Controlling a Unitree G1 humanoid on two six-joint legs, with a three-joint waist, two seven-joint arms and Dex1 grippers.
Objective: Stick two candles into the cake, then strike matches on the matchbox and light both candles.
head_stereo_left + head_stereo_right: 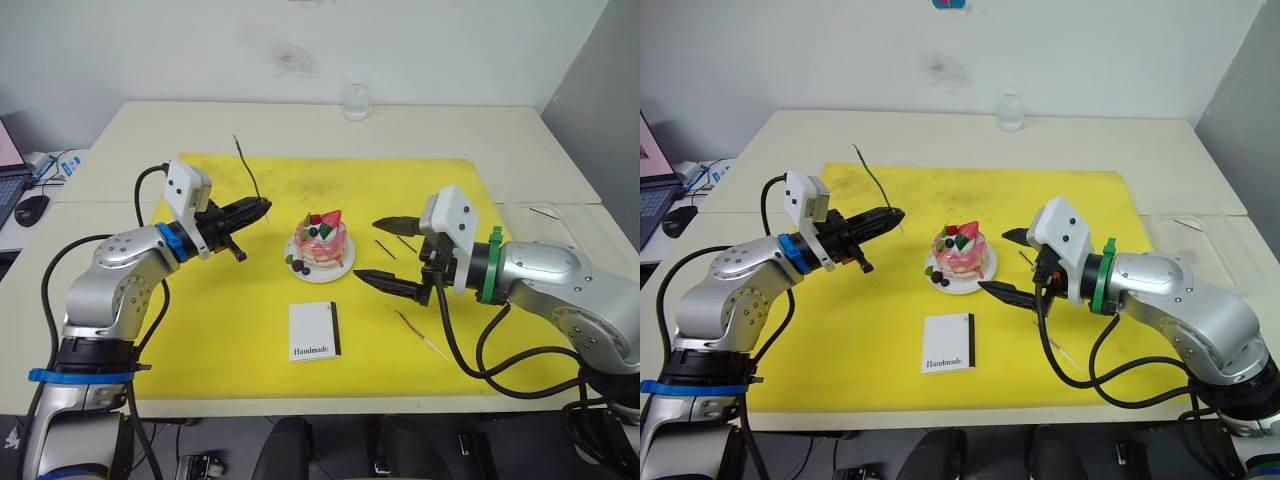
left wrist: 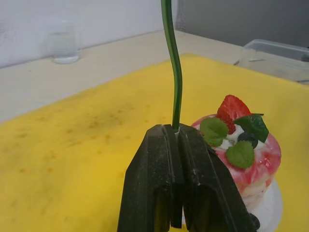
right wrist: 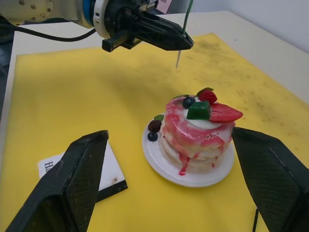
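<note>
The pink-and-white cake (image 1: 322, 240) sits on its small white plate (image 1: 340, 272) in the middle of the yellow mat. My left gripper (image 1: 266, 207) hovers just left of the cake, shut on the green candle (image 1: 247, 165), which stands up out of the fingers with its white end (image 3: 177, 60) pointing down. To the right of the cake, my right gripper (image 1: 364, 248) is open and holds nothing. The dark red candle (image 1: 422, 336) lies on the mat below my right arm. Two matches (image 1: 385, 248) lie right of the plate. The matchbox (image 1: 315, 330) lies in front of the cake.
The yellow mat (image 1: 230, 330) covers most of the white table. A glass of water (image 1: 356, 100) stands at the back edge. A clear plastic container (image 1: 560, 215) rests at the right, and a laptop and mouse (image 1: 30, 208) at the far left.
</note>
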